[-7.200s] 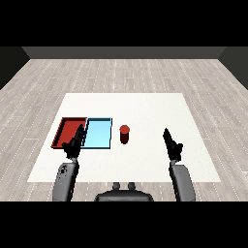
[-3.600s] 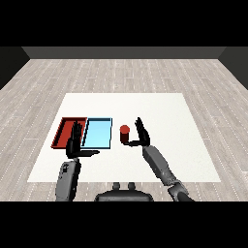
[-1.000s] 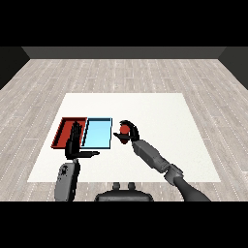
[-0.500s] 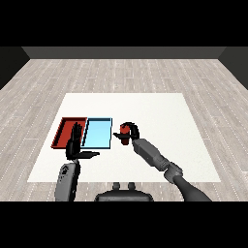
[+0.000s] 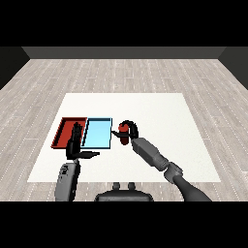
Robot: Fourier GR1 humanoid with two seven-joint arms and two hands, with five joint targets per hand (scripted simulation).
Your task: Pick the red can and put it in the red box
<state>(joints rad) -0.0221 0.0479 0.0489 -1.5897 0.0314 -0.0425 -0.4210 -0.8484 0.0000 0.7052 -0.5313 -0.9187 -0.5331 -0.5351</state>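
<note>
Two grey forearms are fitted, each of rounded, segmented form. The right forearm (image 5: 151, 154) is joined to a darker grey section by a pale collar. Each is terminated by a black hand: left hand (image 5: 75, 145), right hand (image 5: 131, 131).

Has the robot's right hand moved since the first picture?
Yes. The right hand has swung left from the table's right side and now curls round the red can beside the light blue tray.

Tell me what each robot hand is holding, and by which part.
The right robot hand curls round the red can's side. The left robot hand holds nothing.
</note>
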